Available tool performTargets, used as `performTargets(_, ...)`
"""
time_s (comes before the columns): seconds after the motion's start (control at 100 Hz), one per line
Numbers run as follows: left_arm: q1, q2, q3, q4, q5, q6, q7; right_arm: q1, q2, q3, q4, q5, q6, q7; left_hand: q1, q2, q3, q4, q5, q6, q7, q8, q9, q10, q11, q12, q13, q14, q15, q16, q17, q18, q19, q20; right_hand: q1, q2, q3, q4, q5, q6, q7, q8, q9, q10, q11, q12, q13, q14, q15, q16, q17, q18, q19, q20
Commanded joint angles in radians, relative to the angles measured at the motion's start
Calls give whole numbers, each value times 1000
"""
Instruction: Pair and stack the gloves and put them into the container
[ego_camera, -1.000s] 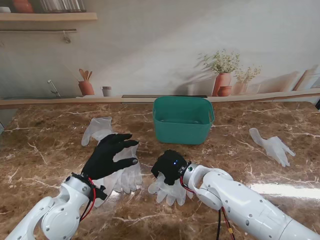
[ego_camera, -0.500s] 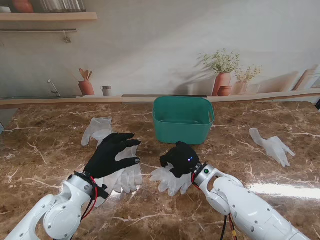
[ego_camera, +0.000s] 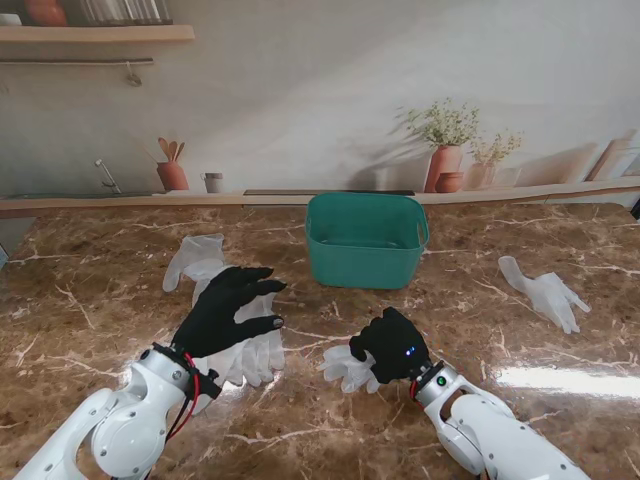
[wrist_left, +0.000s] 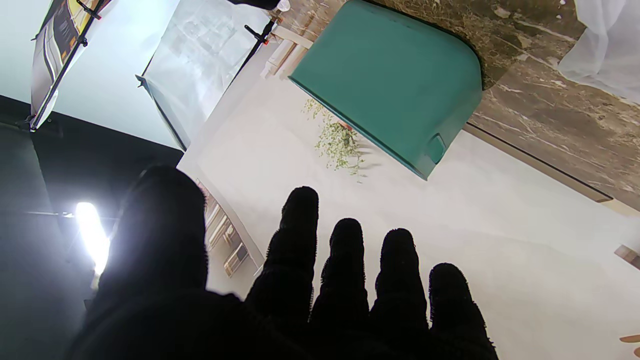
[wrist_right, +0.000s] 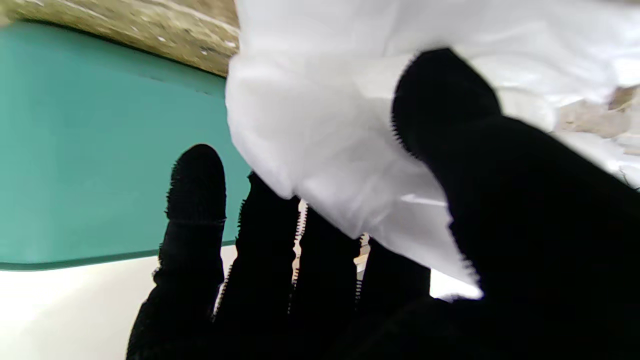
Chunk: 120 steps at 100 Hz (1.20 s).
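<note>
My right hand (ego_camera: 392, 345), in a black glove, is shut on a white glove (ego_camera: 350, 368) near the table's middle; in the right wrist view the white glove (wrist_right: 350, 130) lies pinched between thumb and fingers. My left hand (ego_camera: 225, 310) hovers open, fingers spread, over two white gloves (ego_camera: 255, 350) lying together on the marble. Another white glove (ego_camera: 195, 260) lies farther off on the left. One more white glove (ego_camera: 545, 292) lies at the right. The teal container (ego_camera: 366, 240) stands beyond both hands, also seen as the teal container (wrist_left: 395, 85) in the left wrist view.
The brown marble table (ego_camera: 90, 300) ends at a back ledge with a wall print of pots and plants. The teal container's wall (wrist_right: 90, 150) is close in front of my right hand.
My right hand has pulled back toward me and to the right, dragging the white glove with it. The left hand has stayed put over its gloves.
</note>
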Motion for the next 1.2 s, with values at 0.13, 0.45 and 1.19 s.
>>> performTargets(0.13,6,-3,0,5,0,-2,8,-92,13,76,-68,-6,-38,126,18,45,-42,26,15,-31,11,15,-18,-27,-21,-17,-57,-56,-42,-10,-8,-37,-38,16,-182,87,-78,29,-90,17,-64,-79,-412,78,-201,-290,-381,1,-243,-180,-225,-25,-230,13)
performTargets(0.45,7,-2,-5,5,1,-12,6,-94,11,109,-95,47,-122,305,16,45,-44,25,14,-32,10,14,-17,-29,-22,-18,-56,-57,-43,-11,-11,-35,-42,19,-282,-80,62,137,-122,127,-299,87,-486,179,-349,-555,-289,221,-452,-427,-84,109,-374,-127)
performTargets(1.19,7,0,-4,7,-4,-7,-7,-35,-11,60,-91,89,-125,207,14,47,-43,26,15,-32,11,15,-16,-28,-24,-19,-58,-57,-45,-11,-13,-34,-63,27,237,6,55,75,81,56,-50,-18,219,35,-35,-123,363,59,112,-133,406,-37,149,-150)
